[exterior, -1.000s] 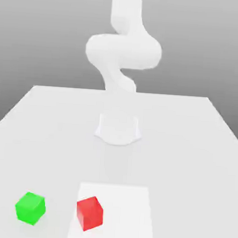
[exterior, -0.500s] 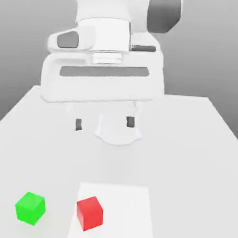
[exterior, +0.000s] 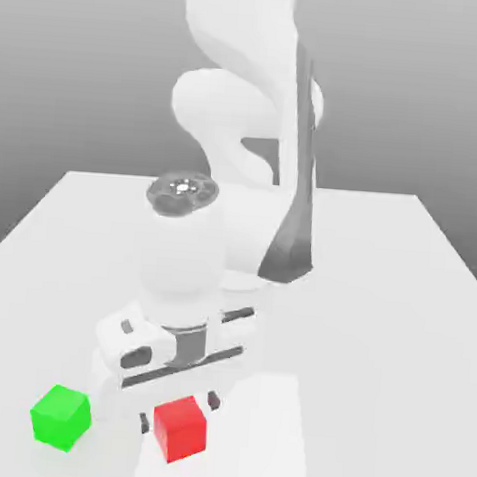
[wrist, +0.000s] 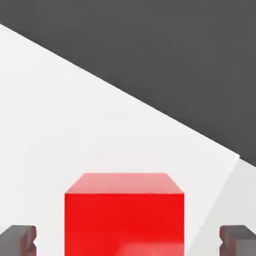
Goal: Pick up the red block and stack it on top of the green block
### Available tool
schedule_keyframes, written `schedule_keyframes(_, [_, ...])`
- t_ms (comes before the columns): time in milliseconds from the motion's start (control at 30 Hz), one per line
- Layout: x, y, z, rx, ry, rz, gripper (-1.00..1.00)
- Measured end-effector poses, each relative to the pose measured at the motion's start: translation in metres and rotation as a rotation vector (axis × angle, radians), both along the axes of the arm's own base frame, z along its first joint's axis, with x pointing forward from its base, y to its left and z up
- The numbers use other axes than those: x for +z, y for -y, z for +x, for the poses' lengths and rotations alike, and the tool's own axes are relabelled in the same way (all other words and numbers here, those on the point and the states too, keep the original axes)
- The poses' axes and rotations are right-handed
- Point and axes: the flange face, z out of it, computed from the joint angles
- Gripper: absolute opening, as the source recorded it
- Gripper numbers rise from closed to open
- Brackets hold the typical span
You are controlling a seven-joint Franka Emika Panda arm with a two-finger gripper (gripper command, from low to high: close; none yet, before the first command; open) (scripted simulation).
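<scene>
The red block (exterior: 180, 429) rests on the table near the front, and the hand view has it close up (wrist: 125, 212). The green block (exterior: 61, 417) sits to the exterior view's left of it, a short gap apart. My gripper (exterior: 176, 412) hangs low right behind and over the red block, open. In the hand view one dark fingertip (wrist: 17, 239) stands on each side of the red cube, with a gap between each and the cube. Nothing is held.
The white table (exterior: 379, 292) carries a paler square patch (exterior: 264, 435) under the red block. My arm's elbow and base (exterior: 252, 244) rise at the table's middle back. In the hand view the table edge (wrist: 165, 117) runs diagonally against a dark background.
The hand has come down from high above the table's middle to just over the red block, turning as it went. Both blocks have stayed where they were.
</scene>
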Motion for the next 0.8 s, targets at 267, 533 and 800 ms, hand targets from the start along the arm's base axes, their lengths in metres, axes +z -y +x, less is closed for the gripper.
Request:
schedule_keyframes(267, [0.019,0.000,0.001,0.001,0.000,-0.001,-1.00])
schedule_keyframes(533, [0.088,0.114,-0.009,-0.313,-0.001,0.001,-1.00])
schedule_keyframes(800, [0.038,0.150,-0.017,-0.414,-0.001,0.002,1.00])
